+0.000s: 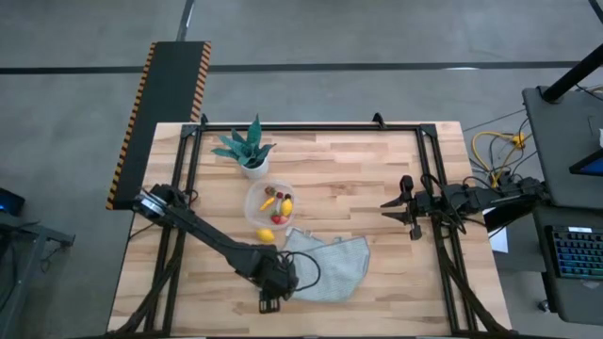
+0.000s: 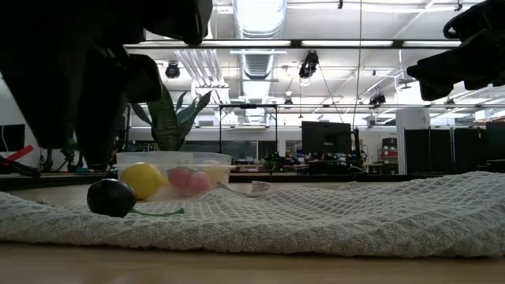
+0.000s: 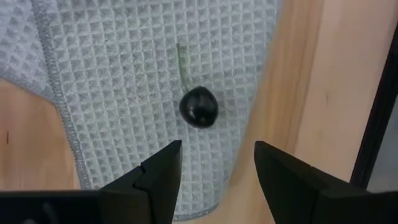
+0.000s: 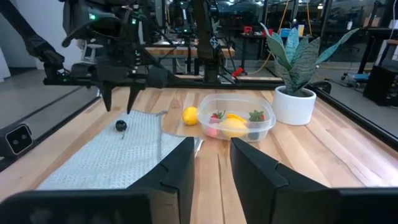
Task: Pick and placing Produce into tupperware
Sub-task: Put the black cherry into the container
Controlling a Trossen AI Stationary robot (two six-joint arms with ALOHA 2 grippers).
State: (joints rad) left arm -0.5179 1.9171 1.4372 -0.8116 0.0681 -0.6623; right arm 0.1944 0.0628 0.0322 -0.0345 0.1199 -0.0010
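A dark berry [image 3: 199, 107] with a thin green stem lies on the grey waffle cloth [image 1: 330, 268], near the cloth's left edge. My left gripper [image 3: 217, 168] hovers open above the berry [image 4: 120, 126], fingers pointing down, one on each side and clear of it. The clear round tupperware [image 1: 270, 202] holds yellow, red and orange produce. A yellow lemon [image 1: 266, 235] rests on the table just outside the tupperware's near side. My right gripper [image 1: 407, 207] waits open at the table's right side.
The green spiky plant in its white pot [image 1: 249, 153] stands just beyond the tupperware. The cloth covers the near centre of the wooden table [image 1: 377, 169]. Black frame rails run along the table's left, right and far edges. Bare wood lies between the tupperware and my right gripper.
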